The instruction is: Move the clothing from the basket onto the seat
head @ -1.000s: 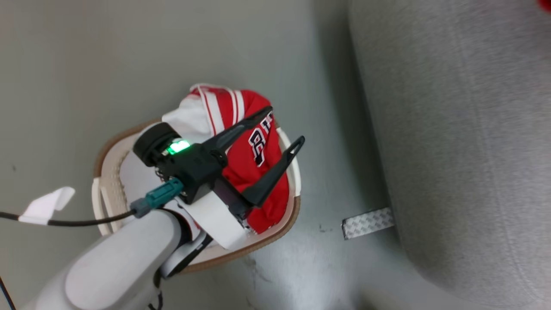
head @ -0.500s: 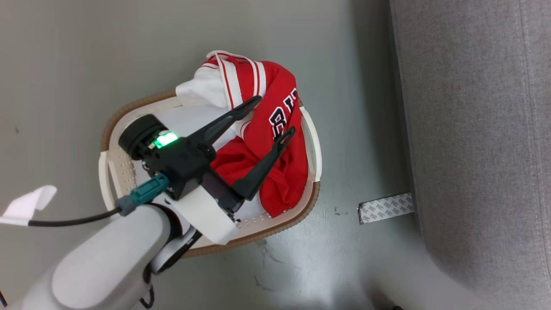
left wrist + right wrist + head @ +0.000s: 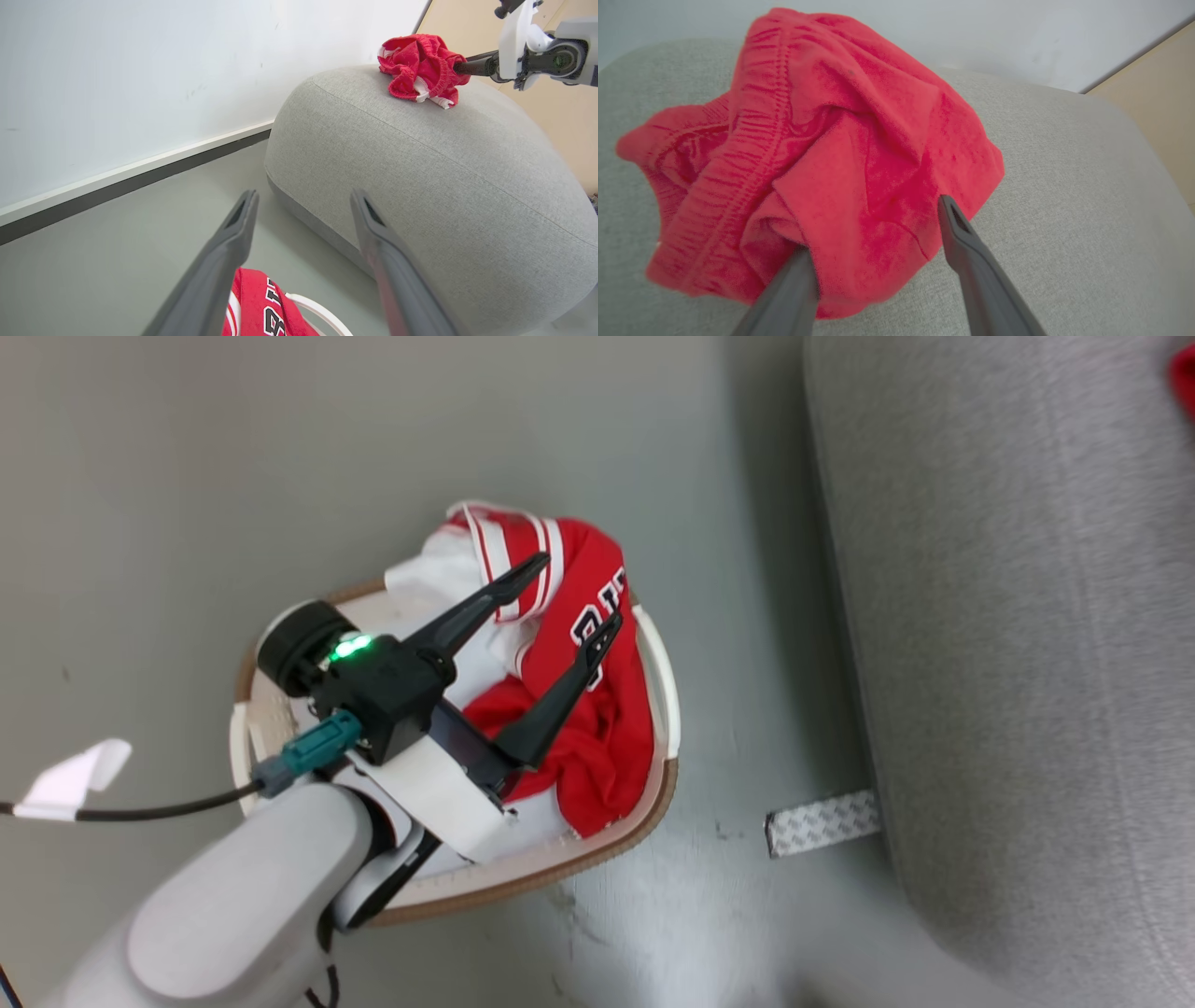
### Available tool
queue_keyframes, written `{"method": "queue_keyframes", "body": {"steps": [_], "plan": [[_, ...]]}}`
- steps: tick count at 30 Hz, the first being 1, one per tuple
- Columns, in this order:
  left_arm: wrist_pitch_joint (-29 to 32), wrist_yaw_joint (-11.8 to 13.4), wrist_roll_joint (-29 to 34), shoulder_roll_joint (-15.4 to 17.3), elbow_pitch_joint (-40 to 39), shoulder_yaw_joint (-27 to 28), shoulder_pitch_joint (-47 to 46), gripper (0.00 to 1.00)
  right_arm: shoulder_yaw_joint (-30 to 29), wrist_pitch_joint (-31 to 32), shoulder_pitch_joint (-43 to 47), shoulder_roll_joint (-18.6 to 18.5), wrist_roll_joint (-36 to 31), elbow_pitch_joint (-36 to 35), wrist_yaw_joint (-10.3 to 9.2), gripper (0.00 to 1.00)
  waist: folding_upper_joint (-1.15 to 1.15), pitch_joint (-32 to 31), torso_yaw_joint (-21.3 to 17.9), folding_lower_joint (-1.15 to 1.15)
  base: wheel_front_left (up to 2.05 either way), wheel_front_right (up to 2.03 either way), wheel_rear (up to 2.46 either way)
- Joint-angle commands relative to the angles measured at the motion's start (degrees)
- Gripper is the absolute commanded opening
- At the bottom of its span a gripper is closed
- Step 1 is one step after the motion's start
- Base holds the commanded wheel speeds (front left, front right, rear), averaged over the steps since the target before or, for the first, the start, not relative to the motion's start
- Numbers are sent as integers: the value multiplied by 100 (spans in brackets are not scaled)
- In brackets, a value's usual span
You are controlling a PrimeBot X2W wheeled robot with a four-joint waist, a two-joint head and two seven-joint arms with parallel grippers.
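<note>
Garment: red bundle (image 3: pixel 822 140) lies crumpled on the seat (image 3: pixel 1064 210), upper middle of the right wrist view.
Right claw (image 3: pixel 874 226): just sprung apart; grip released, cloth brushing one finger.
Left claw (image 3: pixel 576 590): wide open, empty, above the jersey (image 3: pixel 607 728) in the basket (image 3: pixel 653 793), centre of the head view.
Meaning: one piece delivered; jersey probably next.

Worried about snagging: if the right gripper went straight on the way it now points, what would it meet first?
The crumpled red garment on the seat. The right gripper has open jaws straddling its near edge, so cloth lies straight ahead, probably with the seat behind it.
</note>
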Motion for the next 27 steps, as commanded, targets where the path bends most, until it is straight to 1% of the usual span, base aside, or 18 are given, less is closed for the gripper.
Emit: {"method": "queue_keyframes", "body": {"steps": [1, 5, 10, 13, 16, 18, 22, 27], "plan": [[-56, 30, -99, -27, 42, -2, 71, 100, 76, 18, 140, -100, 114, 26, -13, 100, 0, -259, -30, 0, 0, 0, 0], [-183, 39, -167, -128, 264, 4, 207, 100, 628, 125, 438, -322, 480, -32, -13, 100, 0, -716, -28, 0, 0, 0, 0], [-363, 101, -294, -281, 536, 50, 422, 100, 1285, 147, 881, -767, 1024, -328, -13, 100, 0, -1390, 31, 0, 0, 0, 0], [-430, 138, -390, -391, 678, 118, 572, 100, 1554, 65, 1142, -1037, 1368, -608, -13, 100, 0, -1840, 104, 0, 0, 0, 0], [-481, 206, -494, -489, 785, 245, 731, 100, 1675, -36, 1367, -1193, 1590, -936, -13, 100, 0, -2289, 218, 0, 0, 0, 0], [-504, 262, -520, -559, 837, 354, 835, 100, 1666, -128, 1484, -1197, 1704, -1195, -13, 100, 0, -2562, 296, 0, 0, 0, 0], [-535, 352, -550, -643, 906, 542, 1038, 100, 1577, -289, 1731, -1033, 1737, -1695, -13, 100, 0, -3012, 468, 0, 0, 0, 0], [-526, 485, -588, -698, 930, 824, 1339, 100, 1272, -492, 2115, -569, 1535, -2349, -13, 100, 0, -3401, 653, 0, 0, 0, 0]]}}
